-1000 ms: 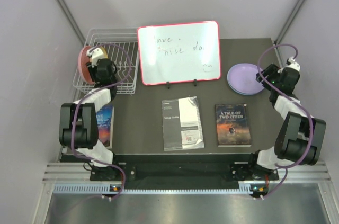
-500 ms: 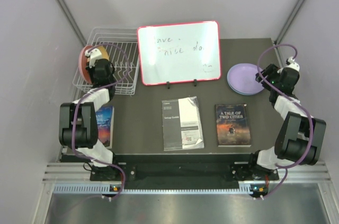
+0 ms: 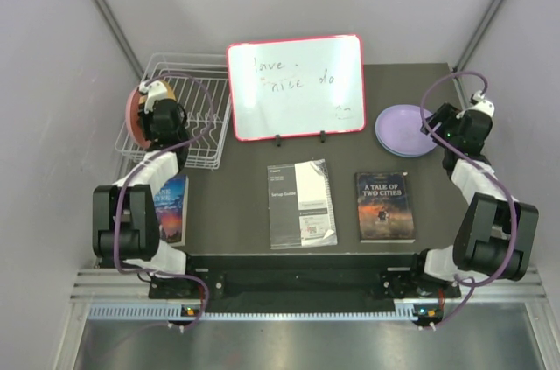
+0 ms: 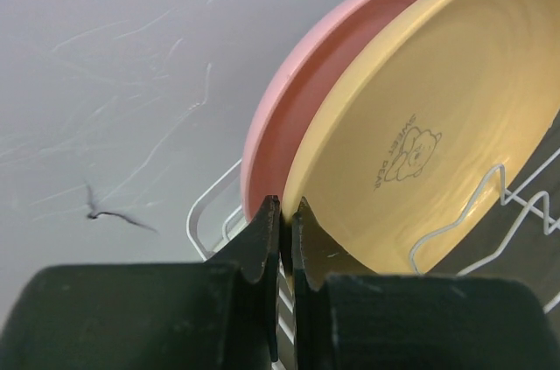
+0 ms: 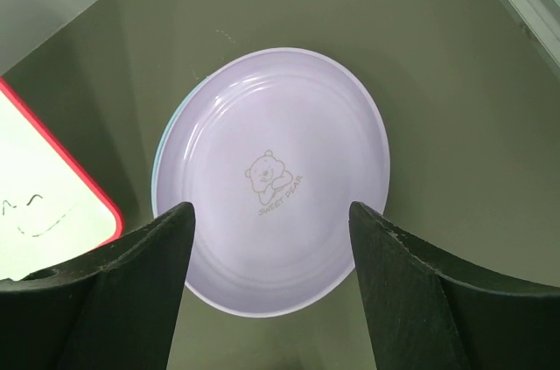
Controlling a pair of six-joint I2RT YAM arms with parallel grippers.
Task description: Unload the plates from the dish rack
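The white wire dish rack (image 3: 188,68) stands at the back left; its wires also show in the left wrist view (image 4: 210,212). In it the tan-orange plate (image 4: 437,125) stands on edge, with the pink plate (image 4: 289,99) right behind it. My left gripper (image 4: 284,205) is shut on the tan-orange plate's rim; from above it (image 3: 150,93) sits at the rack's left side by the pink plate (image 3: 133,115). The lavender plate (image 5: 280,178) lies flat on the blue plate (image 5: 157,169) at the table's right (image 3: 402,129). My right gripper (image 5: 271,205) hovers over them, open and empty.
A red-framed whiteboard (image 3: 296,86) stands right of the rack. A white booklet (image 3: 302,204) and a dark book (image 3: 384,205) lie mid-table. Another book (image 3: 175,204) lies by the left arm. The wall is close on the rack's left.
My left gripper has shifted slightly left and toward the near side, with the two plates leaning the same way. The right gripper has barely moved.
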